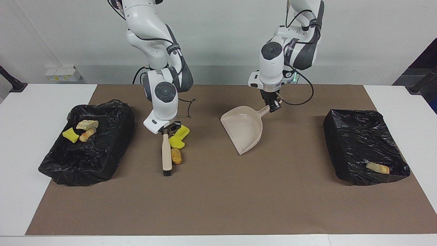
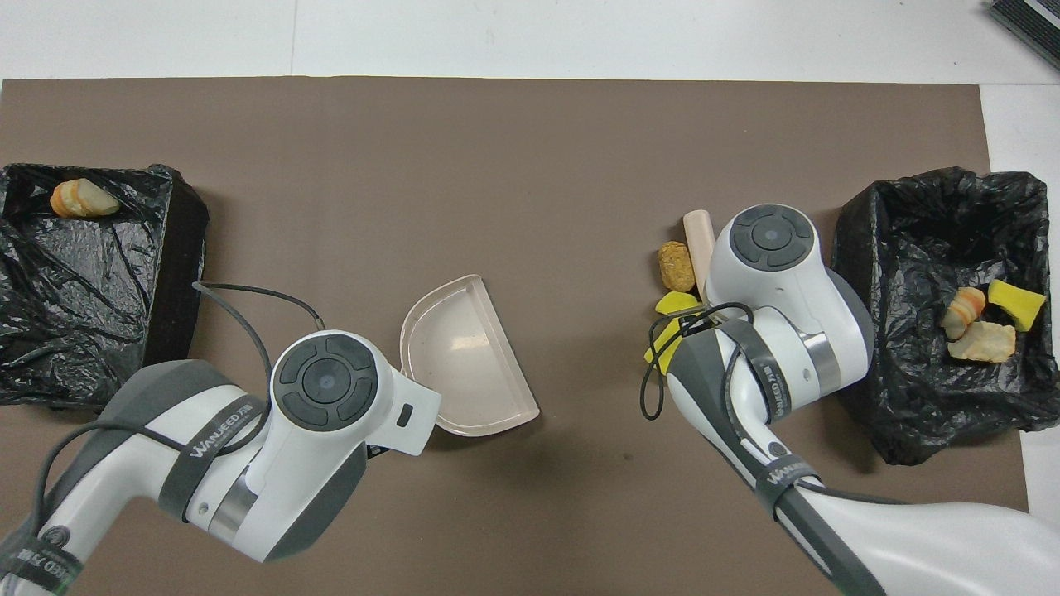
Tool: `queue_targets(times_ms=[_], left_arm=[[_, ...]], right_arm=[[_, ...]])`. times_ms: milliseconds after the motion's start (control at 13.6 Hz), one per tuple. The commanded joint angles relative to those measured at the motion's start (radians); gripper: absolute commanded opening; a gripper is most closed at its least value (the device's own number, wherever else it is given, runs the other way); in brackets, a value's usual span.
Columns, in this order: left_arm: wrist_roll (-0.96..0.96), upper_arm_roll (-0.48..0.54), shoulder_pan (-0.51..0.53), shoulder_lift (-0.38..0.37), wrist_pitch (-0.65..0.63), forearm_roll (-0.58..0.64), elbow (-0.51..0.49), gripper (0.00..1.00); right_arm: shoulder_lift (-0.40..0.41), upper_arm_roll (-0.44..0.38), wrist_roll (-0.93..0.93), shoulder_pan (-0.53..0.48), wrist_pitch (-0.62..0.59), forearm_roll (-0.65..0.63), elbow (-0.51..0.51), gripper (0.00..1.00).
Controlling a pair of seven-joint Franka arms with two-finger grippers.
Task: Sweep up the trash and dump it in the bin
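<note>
On the brown mat of the worktop, near the right arm's end, lies the trash: two yellow sponge bits and a brown bread lump. My right jaws pinch the brush right next to them; the bread lump touches the brush. My left jaws pinch the handle of the dustpan, which sits well apart from the trash, toward the left arm's end. More scraps lie in the two black bins.

In the overhead view both grippers hide beneath their wrists, and the yellow sponge chunks are half covered.
</note>
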Motion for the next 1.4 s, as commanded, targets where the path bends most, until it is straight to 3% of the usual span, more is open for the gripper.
queue_targets(times_ms=[0, 442, 884, 1105, 1325], left_arm=[[0.004, 0.008, -0.005, -0.036, 0.031, -0.012, -0.041, 0.00], [-0.034, 0.008, -0.012, -0.021, 0.051, -0.012, -0.041, 0.00], [-0.051, 0.008, -0.013, -0.019, 0.056, -0.030, -0.041, 0.00], [-0.080, 0.008, -0.007, -0.016, 0.056, -0.044, -0.041, 0.00], [-0.072, 0.008, -0.009, -0.016, 0.065, -0.044, -0.040, 0.00]], right_arm=[[-0.006, 0.010, -0.047, 0.029, 0.022, 0.084, -0.017, 0.00], [-0.011, 0.041, -0.113, 0.124, 0.019, 0.308, -0.018, 0.00], [-0.008, 0.098, -0.174, 0.130, 0.018, 0.674, 0.026, 0.00], [-0.051, 0.096, -0.200, 0.113, -0.025, 0.711, 0.035, 0.00], [-0.094, 0.082, -0.190, 0.073, -0.081, 0.670, 0.042, 0.00]])
